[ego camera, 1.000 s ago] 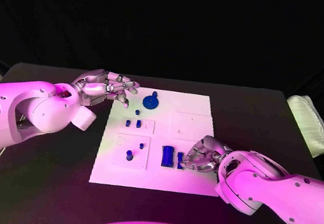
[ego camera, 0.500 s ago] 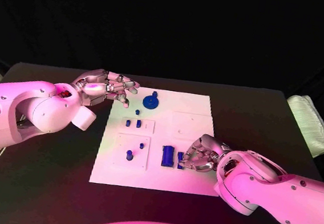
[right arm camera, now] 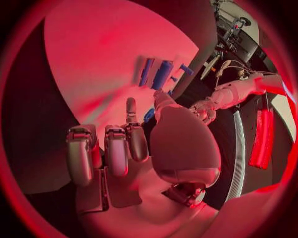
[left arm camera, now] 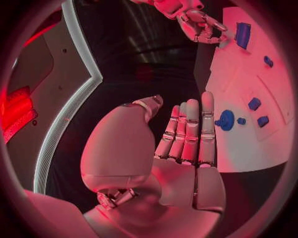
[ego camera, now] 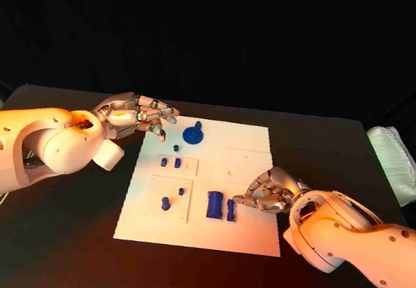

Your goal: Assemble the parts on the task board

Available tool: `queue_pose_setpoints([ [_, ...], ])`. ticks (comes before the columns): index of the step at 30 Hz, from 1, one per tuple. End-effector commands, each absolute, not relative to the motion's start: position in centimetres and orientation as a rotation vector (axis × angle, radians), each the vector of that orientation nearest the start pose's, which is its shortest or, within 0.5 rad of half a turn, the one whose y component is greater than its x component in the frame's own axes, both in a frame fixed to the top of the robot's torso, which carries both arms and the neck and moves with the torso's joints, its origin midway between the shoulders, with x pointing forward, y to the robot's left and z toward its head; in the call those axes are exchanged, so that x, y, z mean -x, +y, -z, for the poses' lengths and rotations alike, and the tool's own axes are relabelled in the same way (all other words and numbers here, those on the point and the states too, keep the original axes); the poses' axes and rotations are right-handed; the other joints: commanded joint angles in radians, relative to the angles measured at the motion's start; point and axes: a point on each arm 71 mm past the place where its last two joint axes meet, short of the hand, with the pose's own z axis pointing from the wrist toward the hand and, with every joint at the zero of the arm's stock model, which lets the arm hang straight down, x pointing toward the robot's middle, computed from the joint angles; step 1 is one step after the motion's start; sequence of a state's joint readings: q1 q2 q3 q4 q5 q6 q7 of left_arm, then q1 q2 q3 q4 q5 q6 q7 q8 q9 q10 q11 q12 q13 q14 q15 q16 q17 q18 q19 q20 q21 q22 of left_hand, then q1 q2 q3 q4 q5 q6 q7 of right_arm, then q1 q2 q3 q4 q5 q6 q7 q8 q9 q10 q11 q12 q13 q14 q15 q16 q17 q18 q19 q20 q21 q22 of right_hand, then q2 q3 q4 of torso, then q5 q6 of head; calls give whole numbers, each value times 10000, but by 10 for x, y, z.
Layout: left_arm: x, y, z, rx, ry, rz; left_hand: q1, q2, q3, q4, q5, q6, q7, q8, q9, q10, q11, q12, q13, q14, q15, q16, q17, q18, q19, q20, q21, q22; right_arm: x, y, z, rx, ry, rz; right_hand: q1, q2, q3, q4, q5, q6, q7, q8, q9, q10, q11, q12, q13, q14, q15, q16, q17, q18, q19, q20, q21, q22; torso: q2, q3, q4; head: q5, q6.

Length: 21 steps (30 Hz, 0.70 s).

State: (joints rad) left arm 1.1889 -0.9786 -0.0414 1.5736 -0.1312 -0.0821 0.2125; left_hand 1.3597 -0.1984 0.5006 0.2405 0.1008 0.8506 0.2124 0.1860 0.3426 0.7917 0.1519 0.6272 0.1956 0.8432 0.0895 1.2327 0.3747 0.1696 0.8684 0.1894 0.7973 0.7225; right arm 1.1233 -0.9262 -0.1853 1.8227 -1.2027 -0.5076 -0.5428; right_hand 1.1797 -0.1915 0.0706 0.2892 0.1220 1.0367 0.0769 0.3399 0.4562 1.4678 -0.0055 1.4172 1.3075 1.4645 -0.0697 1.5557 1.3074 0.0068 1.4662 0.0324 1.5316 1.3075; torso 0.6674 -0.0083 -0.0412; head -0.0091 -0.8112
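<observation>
In the head view the right robot hand point(ego camera: 268, 193) hangs curled and empty at the task board point(ego camera: 241, 240)'s three o'clock edge, just beside two blue bars point(ego camera: 220, 206) lying flat; a careless reach could shift them. In the left wrist view the left robot hand point(left arm camera: 186, 144), fingers straight and together, holds nothing near the round blue part point(left arm camera: 225, 119). In the right wrist view, the bars show clear beyond the curled fingers point(right arm camera: 107, 151).

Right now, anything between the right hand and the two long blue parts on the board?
Nothing visible. In the head view the right hand hangs just beside the two long blue parts, with only bare task board between them. The left hand is off at the board's far corner.
</observation>
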Motion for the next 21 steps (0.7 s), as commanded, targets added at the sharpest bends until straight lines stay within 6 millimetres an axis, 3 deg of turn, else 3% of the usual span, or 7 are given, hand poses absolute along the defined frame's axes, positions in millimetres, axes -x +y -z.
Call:
queue_pose_setpoints([
  [1, -471, 244, 187, 10339, 16490, 15466, 43, -34, -41, 56, -32, -87, -17, 54, -18, -67, 15, 78, 5, -29, 36, -88, 6, 134, 42, 13, -92, -28, -405, -192, 241, -4871, 18575, -7281, 242, 236, -423, -4, -26, -169, 57, -63, 28, 275, 109, -422, 1771, 902, 84, -193, 2002, 158, 761, 107, -755, 2321, -86, -66, -21, -12, 152],
  [3, -474, 244, 187, 10397, 16116, 15479, 110, -62, -100, 85, -37, -101, -25, 79, -32, -75, 15, 106, 11, -200, 50, -243, -26, 127, -64, 26, -224, -97, -418, -199, 237, -5576, 17996, -8077, 492, 382, -523, -11, -32, -281, 91, -92, 32, 191, 151, -601, 1689, 878, 118, -247, 1924, 209, 689, 132, -1029, 2245, -165, -108, -17, -27, 210],
  [7, -484, 246, 192, 10652, 15226, 15303, 371, -92, -237, 179, -43, -98, -97, 212, -65, 81, -17, 197, 11, -762, 99, -1167, -294, 116, -522, 112, -957, -511, -450, -219, 234, -7191, 16885, -9093, 1659, 822, -315, -215, -14, -783, 334, -270, -7, -1032, 361, -2957, 584, 388, 306, -1149, 584, 693, -127, 293, -3811, 1421, -360, -191, -21, -48, 464],
  [10, -493, 250, 197, 10875, 14582, 15045, 640, -134, -237, 236, -52, -14, -196, 384, -74, 333, -5, -234, -293, -960, 181, -2535, -707, 111, -817, 247, -1802, -1033, -472, -236, 234, -8151, 16073, -9431, 2410, 891, 18, -304, 2, -1133, 511, -360, -82, -3168, 529, -6681, -1445, -664, 467, -2800, -1412, 1282, -1433, 464, -7711, 49, -473, -225, -10, -56, 712],
  [11, -496, 251, 199, 10918, 14406, 14953, 720, -135, -219, 249, -54, 36, -241, 457, -70, 493, -7, -469, -444, -984, 217, -3044, -842, 106, -886, 298, -2100, -1224, -479, -241, 234, -8393, 15824, -9504, 2640, 847, 175, -226, 2, -1233, 564, -373, -156, -3839, 595, -8085, -2492, -1304, 549, -3823, -2473, 1554, -2151, 559, -9833, -841, -519, -233, -17, -28, 771],
  [13, -503, 255, 203, 11026, 13997, 14710, 869, -185, -183, 303, -73, 72, -336, 593, -73, 1095, 38, -1481, -977, -735, 327, -4642, -1202, 126, -1023, 472, -3107, -1907, -495, -252, 234, -8879, 15275, -9648, 2997, 805, 571, -45, 28, -1472, 699, -477, -320, -4223, 729, -9233, -3759, -2867, 691, -6278, -4759, 1744, -2949, 693, -11815, -1927, -579, -235, -17, 18, 900],
  [21, -530, 262, 219, 11534, 13019, 14014, 945, -123, -290, 349, -61, -188, -594, 302, -439, 1948, 199, -4362, -1313, -869, 639, -8445, -1683, 95, -1226, 959, -5803, -3945, -527, -265, 235, -9399, 14366, -10505, 2728, -129, 3147, -155, -21, -1318, 1009, -1140, -1081, -3520, 1273, -12905, -9569, -4071, 1437, -11992, -8005, 1769, -3994, 1463, -14685, -5603, -815, -159, -7, 169, 1216],
])
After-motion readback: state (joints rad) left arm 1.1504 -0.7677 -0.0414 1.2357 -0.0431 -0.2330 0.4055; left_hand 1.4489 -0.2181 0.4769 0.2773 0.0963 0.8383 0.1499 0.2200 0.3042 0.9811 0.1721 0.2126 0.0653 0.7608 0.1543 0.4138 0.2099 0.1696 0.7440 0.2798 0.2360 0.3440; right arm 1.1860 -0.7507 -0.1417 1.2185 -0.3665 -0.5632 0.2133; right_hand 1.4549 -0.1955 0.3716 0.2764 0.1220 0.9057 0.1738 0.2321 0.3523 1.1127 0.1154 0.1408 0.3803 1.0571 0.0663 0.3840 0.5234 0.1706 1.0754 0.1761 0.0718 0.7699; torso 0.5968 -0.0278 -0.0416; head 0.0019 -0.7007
